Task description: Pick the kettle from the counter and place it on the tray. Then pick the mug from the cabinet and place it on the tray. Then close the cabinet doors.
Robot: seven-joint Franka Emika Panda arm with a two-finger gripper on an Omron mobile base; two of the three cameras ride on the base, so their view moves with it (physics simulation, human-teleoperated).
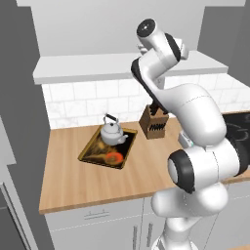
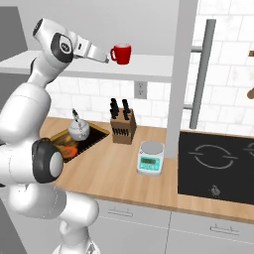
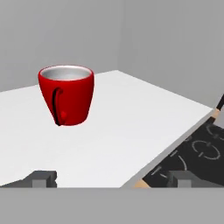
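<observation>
Mug first: the small bright red cylindrical mug (image 3: 66, 95) stands upright on the white shelf base of the light-grey wall cabinet (image 3: 131, 127), ahead of your two-finger gripper (image 3: 111, 178) and off to its left in the hand view, handle turned toward you. Your fingers (image 3: 41, 178) are spread wide and hold nothing. The squat silver-white kettle (image 1: 112, 131) already sits on the dark patterned tray (image 1: 95, 155). The mug's far side is hidden.
</observation>
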